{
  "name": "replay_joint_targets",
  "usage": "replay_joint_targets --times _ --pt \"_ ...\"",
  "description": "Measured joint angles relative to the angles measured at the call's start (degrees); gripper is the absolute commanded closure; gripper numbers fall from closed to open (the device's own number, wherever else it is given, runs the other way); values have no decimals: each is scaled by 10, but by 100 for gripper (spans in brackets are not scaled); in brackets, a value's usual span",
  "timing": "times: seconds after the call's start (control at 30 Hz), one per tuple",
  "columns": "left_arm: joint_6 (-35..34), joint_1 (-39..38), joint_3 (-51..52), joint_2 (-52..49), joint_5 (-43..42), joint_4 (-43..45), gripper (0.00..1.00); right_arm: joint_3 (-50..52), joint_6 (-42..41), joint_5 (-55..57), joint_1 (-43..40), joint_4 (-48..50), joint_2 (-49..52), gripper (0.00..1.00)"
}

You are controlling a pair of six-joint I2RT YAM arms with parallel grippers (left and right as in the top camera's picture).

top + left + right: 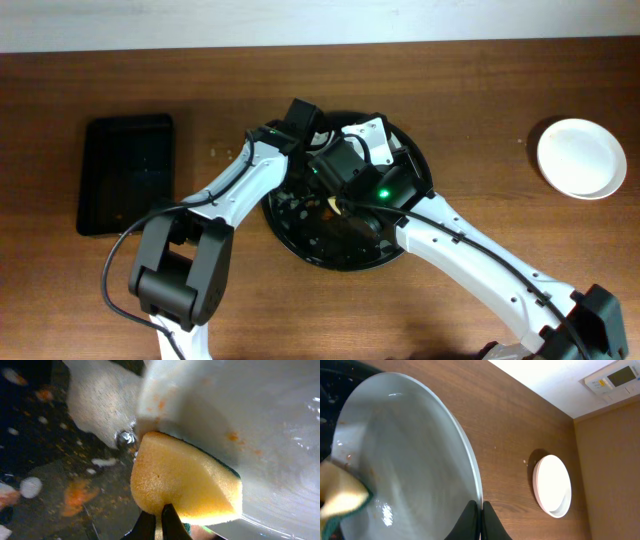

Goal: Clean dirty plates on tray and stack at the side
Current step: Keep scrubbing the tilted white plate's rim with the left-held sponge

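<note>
My right gripper is shut on the rim of a pale plate and holds it tilted on edge over the round black tray. My left gripper is shut on a yellow sponge with a green backing and presses it against the plate's face, which carries faint orange specks. The sponge also shows at the left edge of the right wrist view. A clean white plate lies on the table at the far right, also in the right wrist view. A third plate is not visible.
A small black rectangular tray lies at the left. The round tray's floor is littered with orange sauce smears and white crumbs. Both arms cross over the round tray.
</note>
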State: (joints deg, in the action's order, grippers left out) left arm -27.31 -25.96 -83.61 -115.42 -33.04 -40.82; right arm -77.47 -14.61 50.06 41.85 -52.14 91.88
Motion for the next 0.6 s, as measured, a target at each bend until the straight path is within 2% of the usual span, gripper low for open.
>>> replay_joint_targets --times 0.33,0.6 --pt "-30 33 2 -4 42 66 98 0 0 1 5 -10 0 96" --pt "-32 40 2 -1 31 46 96 0 0 21 11 -12 0 96"
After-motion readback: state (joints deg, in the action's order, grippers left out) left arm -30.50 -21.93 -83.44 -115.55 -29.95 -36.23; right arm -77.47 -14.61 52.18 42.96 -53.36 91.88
